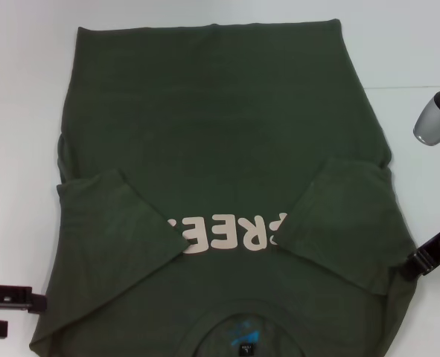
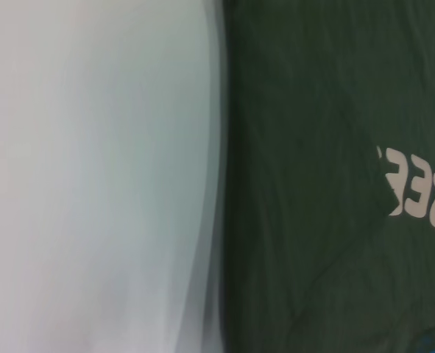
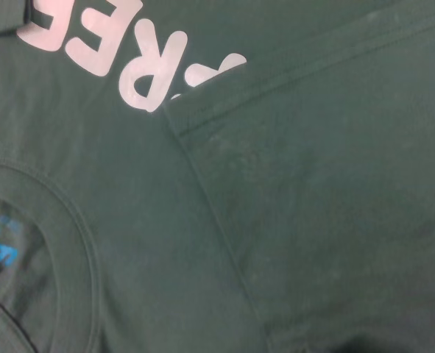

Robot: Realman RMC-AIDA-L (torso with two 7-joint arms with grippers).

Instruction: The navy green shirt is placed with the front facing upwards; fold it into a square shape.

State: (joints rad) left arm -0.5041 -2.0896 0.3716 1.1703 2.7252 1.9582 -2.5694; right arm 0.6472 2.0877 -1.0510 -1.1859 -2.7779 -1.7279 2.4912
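The navy green shirt (image 1: 227,141) lies flat on the white table, front up, with its neckline (image 1: 238,331) nearest me. Both sleeves are folded inward over the chest: the left sleeve (image 1: 112,223) and the right sleeve (image 1: 350,219) cover the ends of the pale "FREE!" lettering (image 1: 227,234). My left gripper (image 1: 22,314) is open and empty on the table just off the shirt's near left edge. My right gripper (image 1: 415,262) is closed at the shirt's near right edge. The shirt also shows in the left wrist view (image 2: 327,184) and the right wrist view (image 3: 291,220).
The white table (image 1: 26,111) surrounds the shirt on the left, right and far side. A silver-grey arm link (image 1: 434,119) hangs over the table at the far right.
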